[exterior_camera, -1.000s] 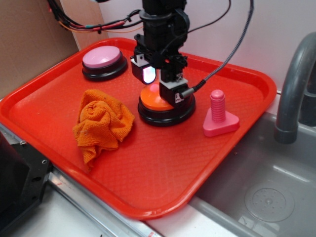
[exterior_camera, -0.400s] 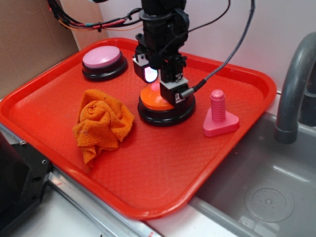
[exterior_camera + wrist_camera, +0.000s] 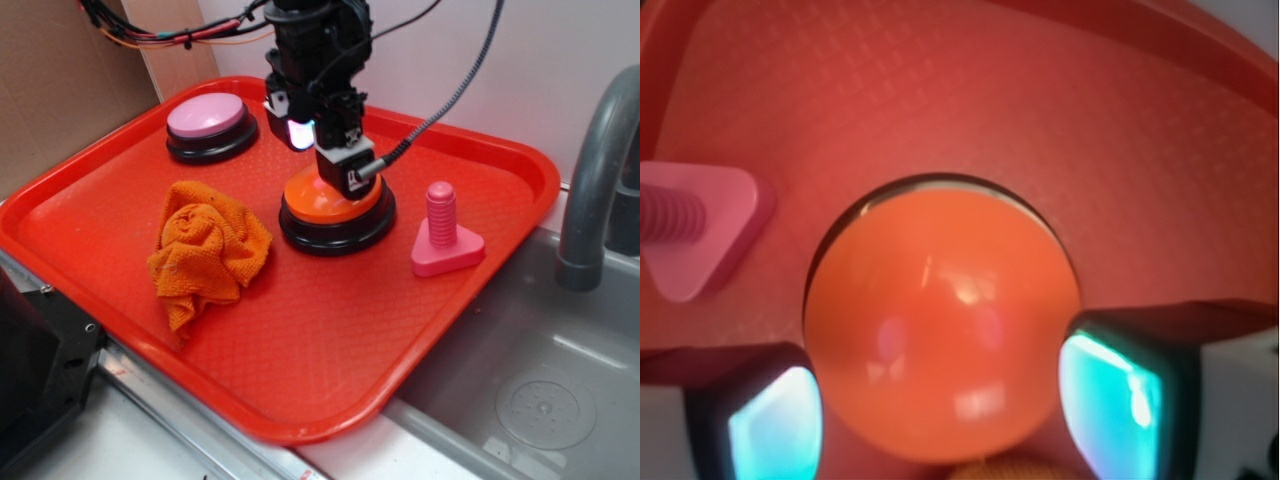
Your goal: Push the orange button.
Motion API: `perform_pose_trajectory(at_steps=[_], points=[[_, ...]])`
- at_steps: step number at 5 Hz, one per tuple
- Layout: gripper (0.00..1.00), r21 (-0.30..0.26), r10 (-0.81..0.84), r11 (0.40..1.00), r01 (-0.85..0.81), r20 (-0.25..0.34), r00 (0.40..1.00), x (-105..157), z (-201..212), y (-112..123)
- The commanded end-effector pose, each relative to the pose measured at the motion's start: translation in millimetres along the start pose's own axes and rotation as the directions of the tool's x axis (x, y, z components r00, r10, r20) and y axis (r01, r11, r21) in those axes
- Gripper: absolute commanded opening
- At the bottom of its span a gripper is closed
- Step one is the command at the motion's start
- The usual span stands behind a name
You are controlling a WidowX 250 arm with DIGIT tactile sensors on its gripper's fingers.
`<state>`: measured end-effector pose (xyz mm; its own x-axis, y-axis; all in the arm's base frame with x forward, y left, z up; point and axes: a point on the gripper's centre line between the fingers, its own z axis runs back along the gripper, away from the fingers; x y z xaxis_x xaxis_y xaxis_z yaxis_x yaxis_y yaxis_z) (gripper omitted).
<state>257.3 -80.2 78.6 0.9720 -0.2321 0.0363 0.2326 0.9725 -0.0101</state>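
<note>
Mid-tray: gripper (image 3: pixel 318 150) open, just above the orange button (image 3: pixel 335 205).
Rag (image 3: pixel 207 250) left, pink bolt (image 3: pixel 443 233) right, front of tray (image 3: pixel 330 350) bare.

The exterior view is evenly and brightly lit, and soft shadows are cast around the orange button (image 3: pixel 334 205) onto the tray (image 3: pixel 300 350). The wrist view is blurred throughout; pale glare patches are seen on the button's dome (image 3: pixel 940 325), and cyan glow is given off by pads (image 3: pixel 1110 395) flanking it.
</note>
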Motion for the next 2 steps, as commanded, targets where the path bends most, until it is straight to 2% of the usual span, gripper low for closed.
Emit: perform_pose_trajectory(at_steps=[1, 2], points=[[1.0, -0.019, 0.006, 1.0, -0.005, 0.01, 1.0, 9.0, -5.1, 7.0], [1.0, -0.055, 0.017, 0.998, -0.018, -0.017, 1.0, 7.0, -13.3, 8.2]])
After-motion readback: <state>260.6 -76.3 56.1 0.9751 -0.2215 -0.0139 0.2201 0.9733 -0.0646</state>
